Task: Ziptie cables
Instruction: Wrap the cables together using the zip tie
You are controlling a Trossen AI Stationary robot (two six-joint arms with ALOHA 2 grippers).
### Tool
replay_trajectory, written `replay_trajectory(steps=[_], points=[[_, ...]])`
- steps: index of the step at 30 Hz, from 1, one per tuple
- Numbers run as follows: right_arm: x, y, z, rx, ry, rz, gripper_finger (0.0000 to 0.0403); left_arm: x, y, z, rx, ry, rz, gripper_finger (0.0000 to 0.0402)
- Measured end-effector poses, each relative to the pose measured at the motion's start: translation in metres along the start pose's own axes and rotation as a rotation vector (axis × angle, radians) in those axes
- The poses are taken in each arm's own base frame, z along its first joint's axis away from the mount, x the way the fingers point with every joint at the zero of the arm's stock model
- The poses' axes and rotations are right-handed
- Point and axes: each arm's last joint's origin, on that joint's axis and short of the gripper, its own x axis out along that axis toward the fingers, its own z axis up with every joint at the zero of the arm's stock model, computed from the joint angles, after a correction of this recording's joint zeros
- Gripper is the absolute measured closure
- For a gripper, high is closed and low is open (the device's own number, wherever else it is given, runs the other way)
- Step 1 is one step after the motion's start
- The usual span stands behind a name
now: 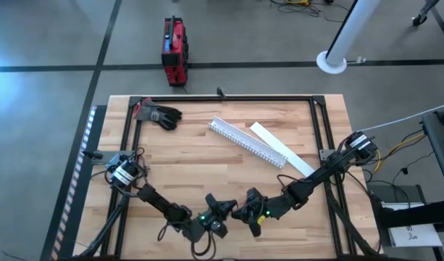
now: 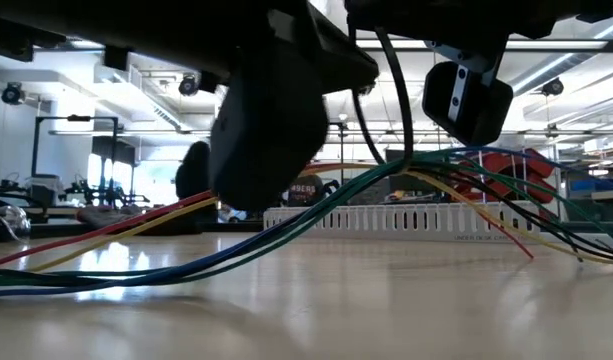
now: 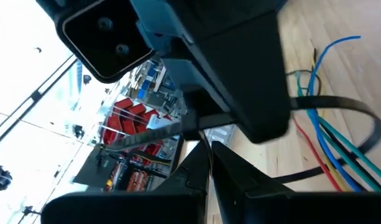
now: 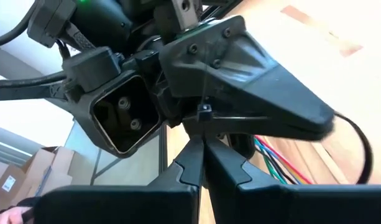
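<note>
The cables (image 2: 316, 205), green, blue, red and yellow wires, rise from the table at the near edge, and their ends trail on the wood. A black ziptie (image 3: 364, 124) loops around them. My left gripper (image 1: 223, 212) and my right gripper (image 1: 243, 212) meet tip to tip above the bundle near the table's front middle. Both are shut on the ziptie. In the left wrist view the left fingers (image 3: 209, 162) close under the strap, with the right gripper's body just beyond. In the right wrist view the right fingers (image 4: 202, 158) close below the small head. My left gripper pinches the ziptie's strap (image 3: 199, 127) between its two fingertips, where the loose tail (image 3: 146, 134) runs off from the loop. The loop hangs beyond the fingers, around the wires and clear of the table. My right gripper pinches the ziptie at or right beside its small head (image 4: 204, 114), only at the fingertips. From there the strap (image 4: 271, 116) runs sideways into the loop (image 4: 358, 140) around the cables (image 4: 274, 163). My left gripper's finger stands close behind it.
A white slotted channel (image 1: 247, 141) and its flat lid (image 1: 279, 148) lie slanted at the table's middle. A black glove (image 1: 160, 114) lies at the far left. Black frame rails (image 1: 229, 98) run along the table's edges. A red case (image 1: 174, 51) stands on the floor beyond.
</note>
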Motion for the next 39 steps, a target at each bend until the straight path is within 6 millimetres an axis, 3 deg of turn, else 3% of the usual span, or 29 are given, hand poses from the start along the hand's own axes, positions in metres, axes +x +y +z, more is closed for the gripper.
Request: replay_trajectory(steps=[8, 27, 39], points=[[0.002, -0.004, 0.005, 0.000, -0.009, -0.010, 0.0403, -0.009, -0.006, -0.002, 0.141, 0.052, 0.004, 0.0402], [0.003, -0.008, 0.009, -0.024, 0.024, -0.005, 0.0403, -0.018, -0.013, -0.003, 0.178, 0.043, -0.027, 0.0402], [0.003, -0.010, 0.008, -0.096, 0.041, -0.024, 0.0403, -0.018, -0.015, -0.004, 0.110, 0.048, -0.038, 0.0402]])
